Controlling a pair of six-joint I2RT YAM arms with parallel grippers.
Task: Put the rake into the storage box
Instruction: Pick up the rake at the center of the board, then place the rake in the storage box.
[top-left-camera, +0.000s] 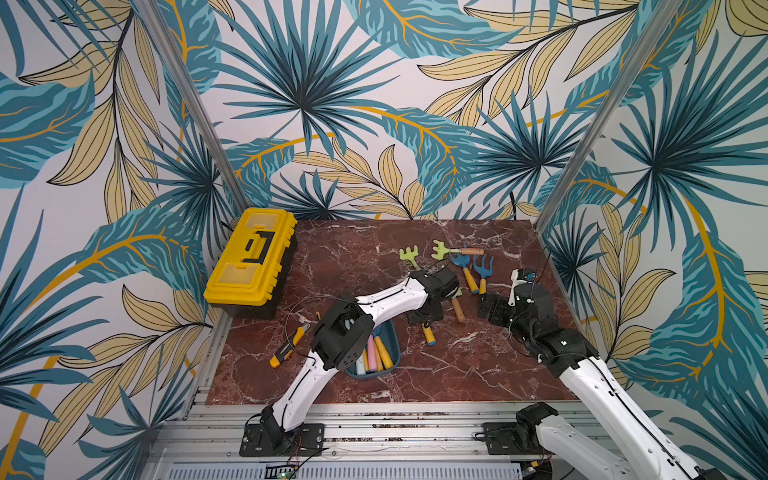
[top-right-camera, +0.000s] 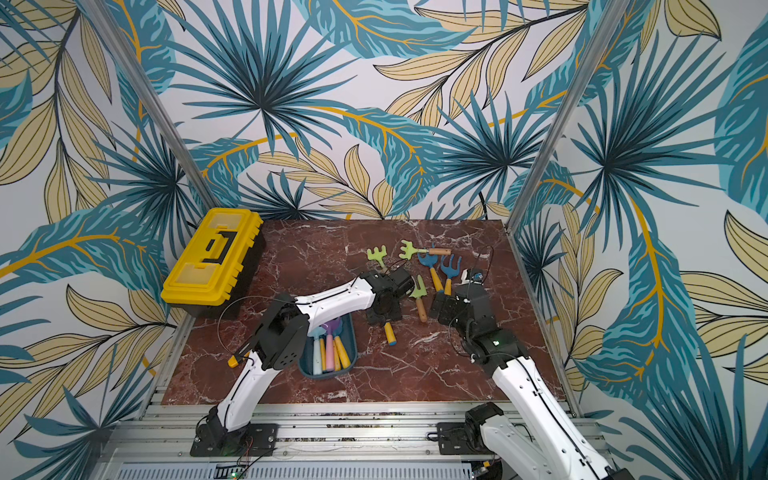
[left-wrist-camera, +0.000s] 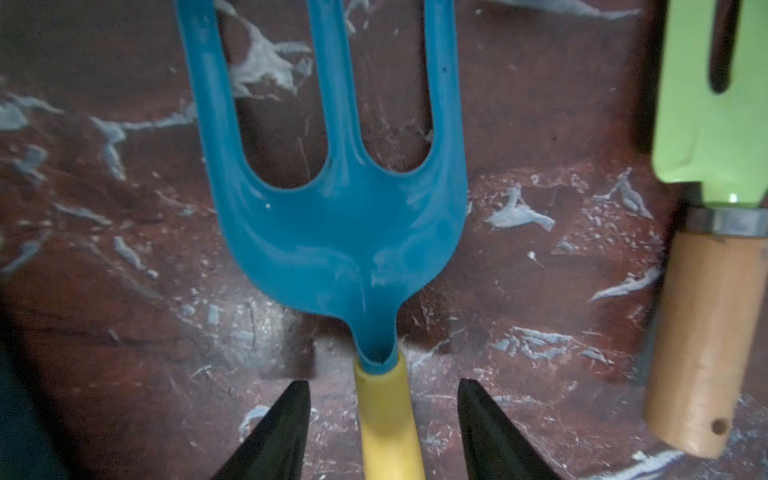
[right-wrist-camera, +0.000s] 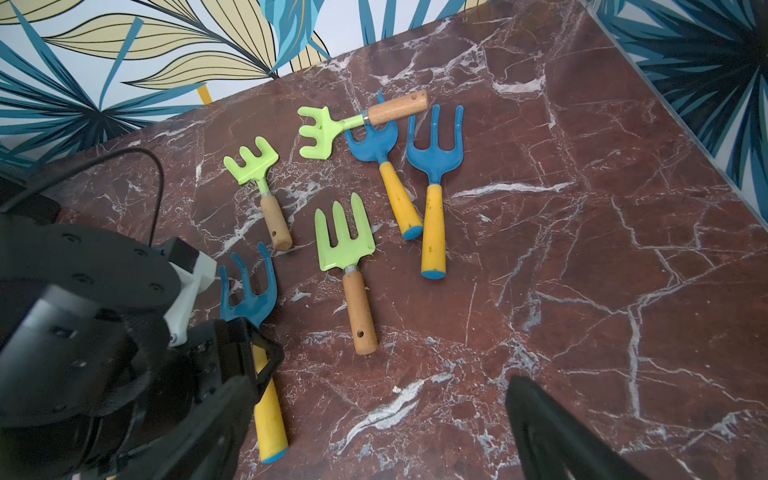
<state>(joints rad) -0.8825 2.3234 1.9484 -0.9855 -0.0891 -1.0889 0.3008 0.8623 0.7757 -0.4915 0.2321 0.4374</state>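
A rake with a blue three-pronged head (left-wrist-camera: 332, 232) and a yellow handle (top-left-camera: 428, 334) lies flat on the red marble table near its middle. My left gripper (left-wrist-camera: 384, 384) points down over it and is open. Its black fingertips (left-wrist-camera: 297, 399) stand on either side of the handle, with a gap on both sides. The same rake (right-wrist-camera: 249, 291) shows in the right wrist view, half under the left arm. The storage box (top-left-camera: 374, 376), a dark teal tray, lies under the left arm's elbow and holds several pastel-handled tools. My right gripper (top-left-camera: 492, 307) is wide open and empty, to the right of the rake.
A yellow toolbox (top-left-camera: 249, 262) stands at the back left. A yellow and black utility knife (top-left-camera: 286, 347) lies left of the tray. Behind the grippers lie green rakes (top-left-camera: 409, 255) (top-left-camera: 451, 249), two blue forks (top-left-camera: 484, 266) and a green fork with a wooden handle (right-wrist-camera: 345, 241).
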